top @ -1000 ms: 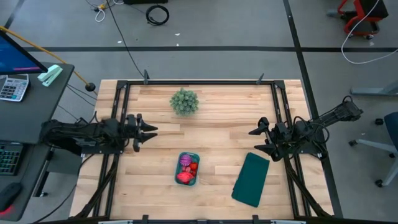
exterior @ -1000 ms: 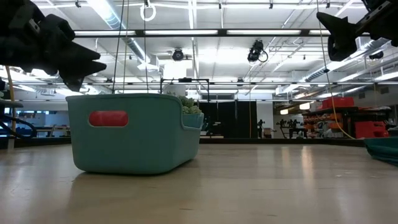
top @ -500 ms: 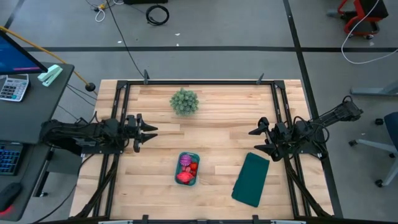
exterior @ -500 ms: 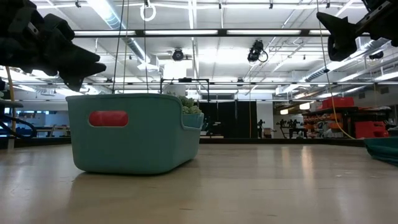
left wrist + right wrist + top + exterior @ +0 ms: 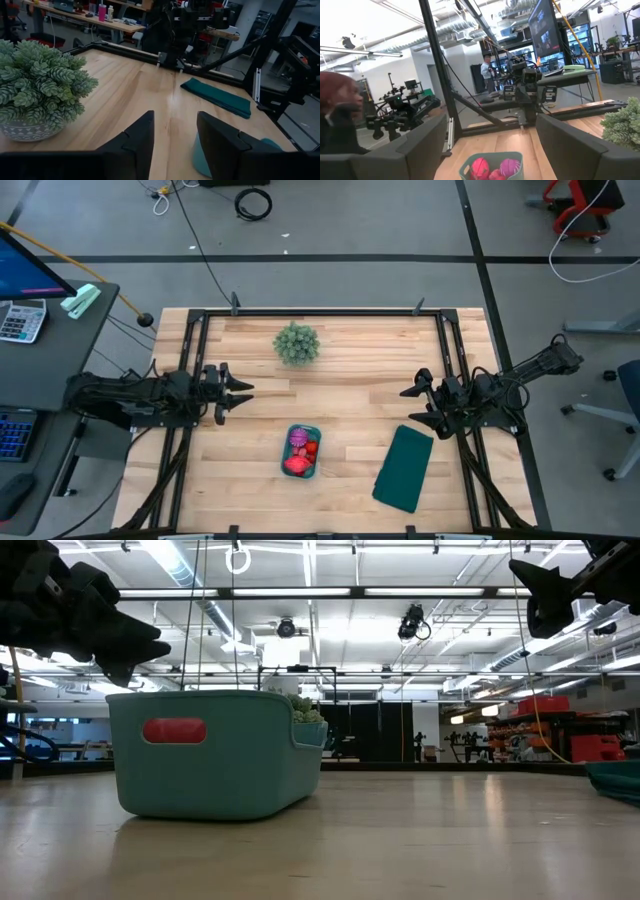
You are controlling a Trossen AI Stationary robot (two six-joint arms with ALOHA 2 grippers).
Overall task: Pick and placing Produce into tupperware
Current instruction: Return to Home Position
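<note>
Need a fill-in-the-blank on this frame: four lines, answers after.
1. The produce lies ___ the tub.
2. The left gripper and right gripper are empty and ___.
3. In the high view, the slab lies on the tub's ___ side.
4. The plant stands nearer the ___ gripper.

Answers: inside; open; right; left.

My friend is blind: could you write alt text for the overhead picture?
A teal tub of red and pink toy produce sits on a wooden table between the robot's left pincer and right pincer, both open and empty. A spiky plant and a dark green slab lie nearby.
</note>
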